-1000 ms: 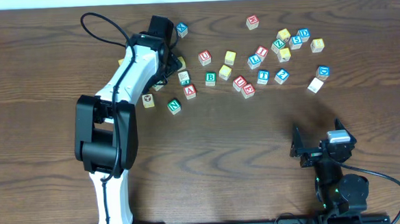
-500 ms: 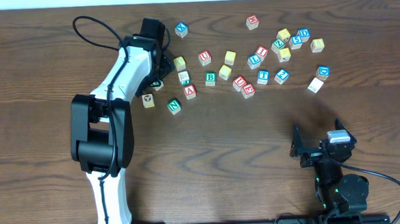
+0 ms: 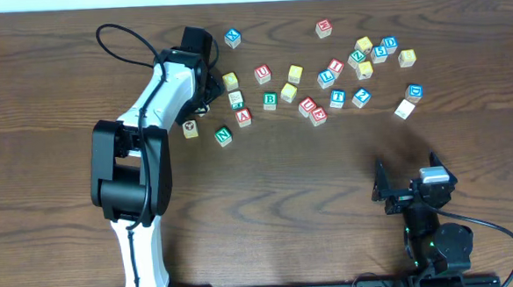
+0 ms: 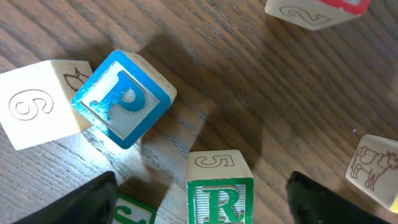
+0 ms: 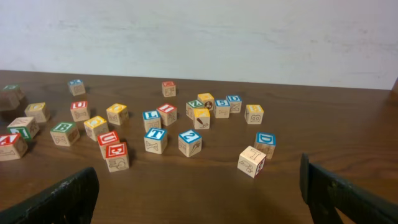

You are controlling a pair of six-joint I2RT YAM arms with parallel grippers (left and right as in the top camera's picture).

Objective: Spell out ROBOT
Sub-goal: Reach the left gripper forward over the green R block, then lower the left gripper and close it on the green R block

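Left wrist: R block (image 4: 220,193) (green) between fingers (image 4: 87,202)

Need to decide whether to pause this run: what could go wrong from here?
The R block sits between the open left gripper's fingers, but another green block lies right beside it, near one finger. Closing could clip that block or catch both. The P block rests against the 6 block close by, so a nudge there could scatter the cluster.
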